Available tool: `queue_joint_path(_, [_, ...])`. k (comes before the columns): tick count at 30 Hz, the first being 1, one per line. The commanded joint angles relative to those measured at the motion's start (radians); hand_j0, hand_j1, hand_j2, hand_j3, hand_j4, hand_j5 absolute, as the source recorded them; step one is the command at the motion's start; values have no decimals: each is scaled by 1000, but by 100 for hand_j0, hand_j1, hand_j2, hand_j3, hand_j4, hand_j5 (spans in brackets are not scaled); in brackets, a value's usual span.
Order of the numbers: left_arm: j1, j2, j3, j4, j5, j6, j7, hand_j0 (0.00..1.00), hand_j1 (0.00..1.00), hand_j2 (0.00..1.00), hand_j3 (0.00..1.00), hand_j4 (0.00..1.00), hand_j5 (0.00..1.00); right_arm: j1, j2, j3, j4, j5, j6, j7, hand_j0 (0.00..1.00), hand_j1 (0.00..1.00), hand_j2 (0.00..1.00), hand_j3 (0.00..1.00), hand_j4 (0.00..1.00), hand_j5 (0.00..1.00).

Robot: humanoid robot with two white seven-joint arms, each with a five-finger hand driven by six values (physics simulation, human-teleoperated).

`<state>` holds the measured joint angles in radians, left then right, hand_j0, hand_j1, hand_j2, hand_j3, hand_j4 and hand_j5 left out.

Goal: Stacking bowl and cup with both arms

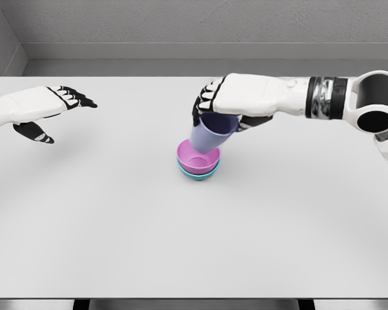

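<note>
A pink bowl (195, 157) sits nested in a teal bowl (199, 173) near the middle of the white table (116, 226). A lavender cup (210, 132) hangs tilted just above the pink bowl, its base dipping toward the bowl's inside. My right hand (215, 103) reaches in from the right and is shut on the cup's upper rim. My left hand (55, 106) hovers over the table's far left, fingers spread, holding nothing.
The table's back edge stands a little off a grey wall (181, 26). Its front edge runs along the bottom of the view.
</note>
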<state>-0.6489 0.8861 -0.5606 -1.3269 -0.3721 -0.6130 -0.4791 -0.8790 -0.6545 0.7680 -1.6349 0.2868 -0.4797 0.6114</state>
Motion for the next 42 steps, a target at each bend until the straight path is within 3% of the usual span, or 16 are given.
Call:
queue_joint_path(1, [0,2,1,0,5,2,1,100,100,100,100,100,100,-2,12,19,33,3,3,-1,54,54,54,54,54,54])
queue_joint_path(17, [0,1,1,-3,5,2,1,100,100,100,100,100,100,-3,50,66,95,22,3,-1,55,55,55,55,55,55])
queue_joint_path(18, [0,1,1,-3,5,2,1,100,100,100,100,100,100,-3,50,66,95,22,7,-1,87,87,87,87,87,87])
queue_joint_path(19, [0,1,1,-3,5,2,1,100,100,100,100,100,100,-3,50,70,93,22,46,-1,100,100,100,100,100,100])
queue_joint_path(28, [0,1,1,-3,5,2,1,100,100,100,100,100,100,-20,44,65,60,25,50,-1,100,100,100,100,100,100])
queue_joint_path(29, [0,1,1,-3,5,2,1,100,100,100,100,100,100,-38,30,45,14,25,49,-1,100,100,100,100,100,100])
queue_joint_path(30, [0,1,1,-3,5,2,1,100,100,100,100,100,100,-28,1,-51,-39,23,46,-1,100,100,100,100,100,100])
queue_joint_path(32, [0,2,1,-3,5,2,1,100,100,100,100,100,100,-9,-102,-171,-118,18,33,-1,100,100,100,100,100,100])
queue_joint_path(36, [0,2,2,0,7,2,1,100,100,100,100,100,100,169,-249,-363,-118,6,-131,-1,100,100,100,100,100,100])
queue_joint_path(39, [0,1,5,6,12,2,1,100,100,100,100,100,100,327,-313,-496,-118,0,-131,-1,100,100,100,100,100,100])
queue_joint_path(42, [11,1,-2,17,5,2,1,100,100,100,100,100,100,370,-326,-507,-112,0,-131,-1,100,100,100,100,100,100])
